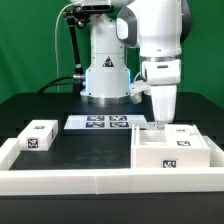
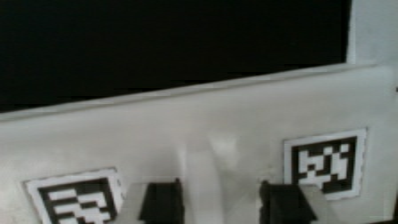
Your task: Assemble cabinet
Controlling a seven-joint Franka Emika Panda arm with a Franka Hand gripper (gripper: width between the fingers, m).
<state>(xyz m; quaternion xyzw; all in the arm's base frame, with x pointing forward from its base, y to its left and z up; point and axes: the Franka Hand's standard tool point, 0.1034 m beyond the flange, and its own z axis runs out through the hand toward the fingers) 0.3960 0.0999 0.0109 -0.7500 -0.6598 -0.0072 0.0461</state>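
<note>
Fingers [image 2: 164,203] are down at the cabinet [image 1: 176,150], spread with its white tagged face between them; I cannot tell whether they pinch it. The cabinet sits on the worktop [image 1: 90,150], toward the exterior view's right of the marker board [image 1: 105,122]; a small white box [image 1: 40,135] lies toward its left.
</note>
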